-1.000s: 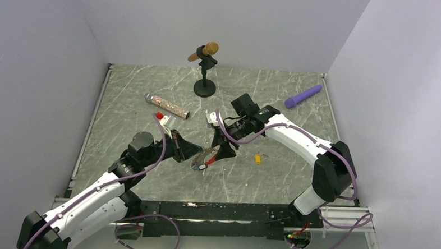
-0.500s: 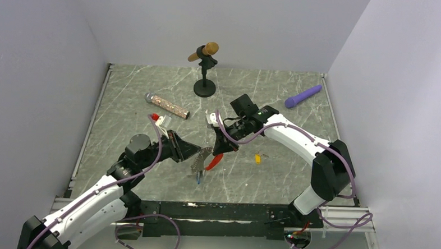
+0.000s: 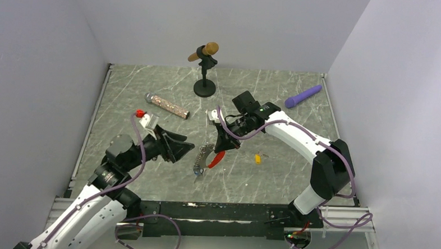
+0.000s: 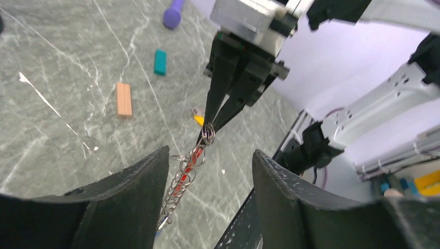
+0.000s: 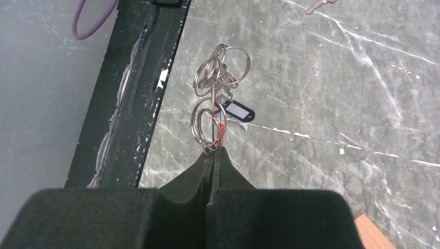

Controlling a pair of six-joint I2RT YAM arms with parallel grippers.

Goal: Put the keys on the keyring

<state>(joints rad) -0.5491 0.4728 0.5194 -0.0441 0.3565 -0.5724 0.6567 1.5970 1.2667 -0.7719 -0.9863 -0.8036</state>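
Handover done: left gripper has let go, jaws now spread, and backed off toward the left edge of the worktop. Right gripper has pinched shut on the keyring by its top loop. Rings + red fob dangle over mid-worktop. Yellow key lies loose just right of them, prob. not next for the freed left arm, which should return to the keyring.

silvery keyring, red fob, seemingly yellow key

Lab test cell: plain walls box a marble tabletop.
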